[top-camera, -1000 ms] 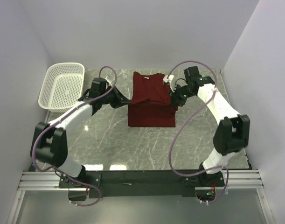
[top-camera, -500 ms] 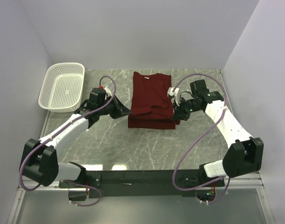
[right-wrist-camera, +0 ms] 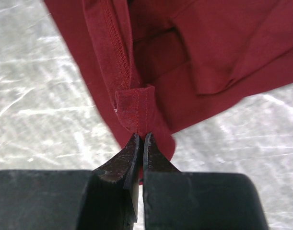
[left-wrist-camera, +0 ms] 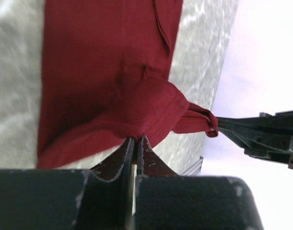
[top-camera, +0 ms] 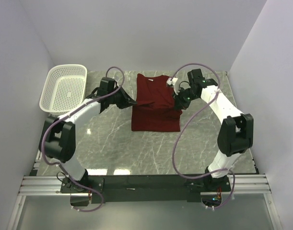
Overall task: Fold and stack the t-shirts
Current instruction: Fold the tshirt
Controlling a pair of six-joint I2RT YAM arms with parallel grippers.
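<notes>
All three views show left hand [left-wrist-camera: 135, 139] and right hand [right-wrist-camera: 140, 136] pinching t-shirt [left-wrist-camera: 98, 72].

Overall: bright, even, diffuse white light in all three views; the walls [top-camera: 136, 33] carry a faint lilac cast.
Shadows: soft and short; a thin dark rim along the near hem of the t-shirt [top-camera: 155, 103] in the top view.
Glare: two pale reflections on the table [top-camera: 151, 148], well nearer the camera than the t-shirt.
Left wrist view: marble beside the t-shirt is washed out and smeared; the background beyond the t-shirt is blown to white-pink.
Right wrist view: stitching on the t-shirt's hem is crisp; marble on either side of the t-shirt shows shiny pale streaks.
Foreground: the left gripper [left-wrist-camera: 135, 143] and right gripper [right-wrist-camera: 141, 141], just below the t-shirt, are underexposed, nearly black, slightly soft.
</notes>
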